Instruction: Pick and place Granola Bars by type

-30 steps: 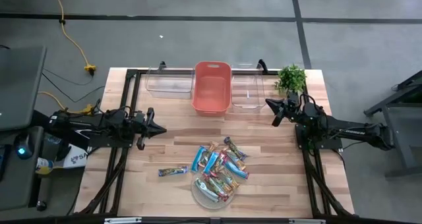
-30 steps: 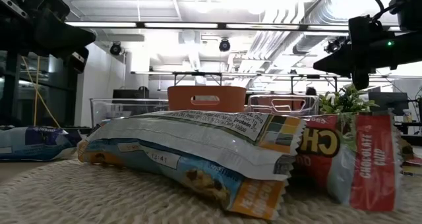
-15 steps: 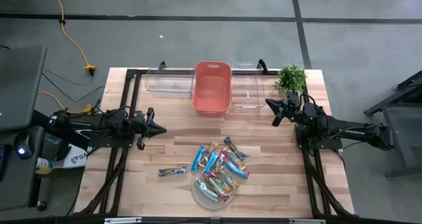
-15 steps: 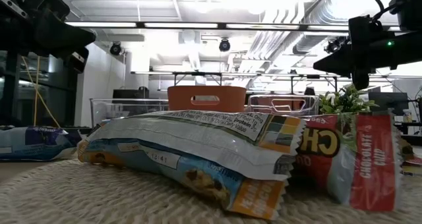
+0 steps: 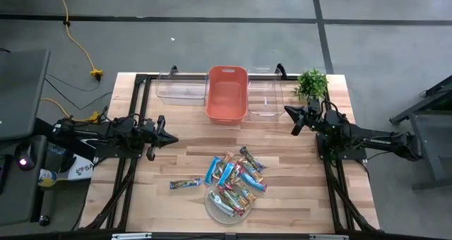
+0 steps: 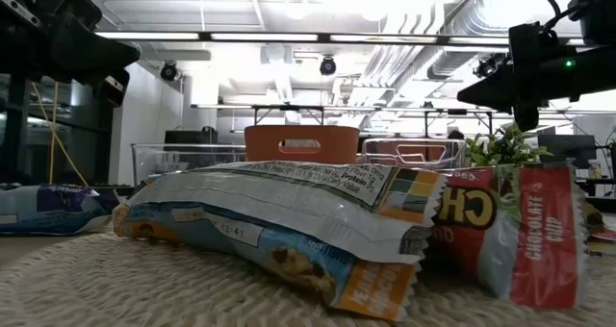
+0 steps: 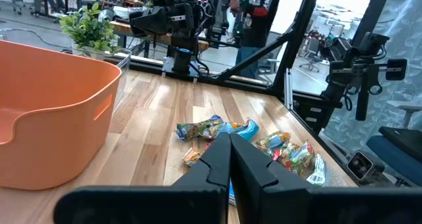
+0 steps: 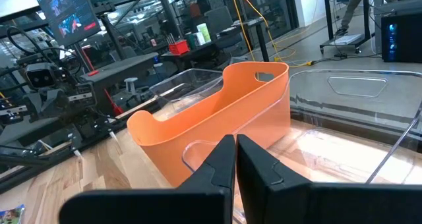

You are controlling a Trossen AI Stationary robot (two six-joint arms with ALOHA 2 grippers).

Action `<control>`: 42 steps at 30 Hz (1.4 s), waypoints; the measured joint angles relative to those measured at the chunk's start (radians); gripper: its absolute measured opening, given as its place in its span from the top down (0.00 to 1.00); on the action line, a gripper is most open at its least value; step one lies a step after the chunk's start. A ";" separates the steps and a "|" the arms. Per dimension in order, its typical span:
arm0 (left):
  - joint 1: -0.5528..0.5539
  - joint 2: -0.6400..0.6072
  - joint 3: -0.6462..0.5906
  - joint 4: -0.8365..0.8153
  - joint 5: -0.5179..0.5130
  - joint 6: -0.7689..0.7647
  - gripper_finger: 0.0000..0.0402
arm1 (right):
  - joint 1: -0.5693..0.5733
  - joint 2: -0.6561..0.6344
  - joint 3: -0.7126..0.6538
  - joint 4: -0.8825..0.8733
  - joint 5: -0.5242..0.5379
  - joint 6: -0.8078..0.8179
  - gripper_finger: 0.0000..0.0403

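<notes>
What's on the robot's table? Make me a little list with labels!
snacks: granola bars piled on a round mat near the table's front edge
stray bar: one bar lying alone, left of the pile
bins: orange bin between two clear bins
plant: small green plant at the back right
left tool: shut, empty
right tool: shut, empty

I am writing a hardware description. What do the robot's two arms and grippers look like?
Both arms are black and slender, with jointed segments. The left gripper and the right gripper each have two dark, angular fingers tapering to narrow tips. The right arm shows a small green light in the low view.
</notes>
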 joint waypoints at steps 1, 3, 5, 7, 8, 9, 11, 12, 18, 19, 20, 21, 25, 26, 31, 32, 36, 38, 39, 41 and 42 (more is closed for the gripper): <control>0.000 0.000 0.000 0.000 0.000 0.000 1.00 | 0.000 0.000 0.000 0.000 0.000 0.000 1.00; 0.000 0.000 0.000 0.000 0.000 0.000 1.00 | 0.000 0.000 0.000 0.000 0.000 0.000 1.00; 0.000 0.000 0.000 0.000 0.000 0.000 1.00 | 0.000 0.000 0.000 0.000 0.000 0.000 1.00; 0.000 0.000 0.000 0.005 -0.002 0.000 1.00 | 0.000 0.000 0.000 0.000 0.000 0.000 1.00; 0.000 0.000 0.000 0.011 -0.008 0.000 1.00 | 0.000 0.000 0.000 0.000 0.000 0.000 1.00; 0.000 0.000 -0.001 0.018 -0.012 0.000 1.00 | 0.000 0.000 0.000 0.000 0.000 0.000 1.00; 0.000 0.000 -0.002 0.028 -0.014 0.000 1.00 | 0.000 0.000 0.000 0.000 0.000 0.000 1.00; 0.000 0.000 -0.002 0.031 -0.013 -0.005 1.00 | 0.000 0.000 0.000 0.000 0.000 0.000 1.00; 0.000 0.000 -0.002 0.032 0.032 -0.037 1.00 | 0.000 0.000 0.000 0.000 0.000 0.000 1.00; 0.000 0.000 -0.002 0.038 0.035 -0.050 1.00 | 0.000 0.000 0.000 0.000 0.000 0.000 1.00; 0.000 0.000 -0.002 0.048 0.036 -0.071 1.00 | 0.000 0.000 0.000 0.000 0.000 0.000 1.00; 0.000 0.000 -0.002 0.065 0.035 -0.099 1.00 | 0.000 0.000 0.000 0.000 0.000 0.000 1.00; 0.000 0.000 0.013 0.128 0.003 -0.167 1.00 | 0.000 0.000 0.000 0.000 0.000 0.000 1.00; 0.000 0.000 0.023 0.131 -0.003 -0.176 1.00 | 0.000 0.000 0.000 0.000 0.000 0.000 1.00; 0.000 0.000 0.088 0.126 -0.096 -0.240 1.00 | 0.000 0.000 0.000 0.000 0.000 0.000 1.00; 0.000 0.000 0.107 0.127 -0.115 -0.243 1.00 | 0.000 0.000 0.000 0.000 0.000 0.000 1.00; 0.000 0.000 0.185 0.128 -0.205 -0.233 1.00 | 0.000 0.000 0.000 0.000 0.000 0.000 1.00; 0.000 0.001 0.226 0.126 -0.230 -0.199 1.00 | 0.000 0.000 0.000 0.000 0.000 0.000 1.00; 0.000 0.001 0.249 0.122 -0.234 -0.180 1.00 | 0.000 0.000 0.000 0.000 0.000 0.000 1.00; 0.000 0.008 0.299 0.094 -0.251 -0.164 1.00 | 0.000 0.000 0.000 0.000 0.000 0.000 1.00; 0.000 0.020 0.327 0.076 -0.257 -0.158 1.00 | 0.000 0.000 0.000 0.000 0.000 0.000 1.00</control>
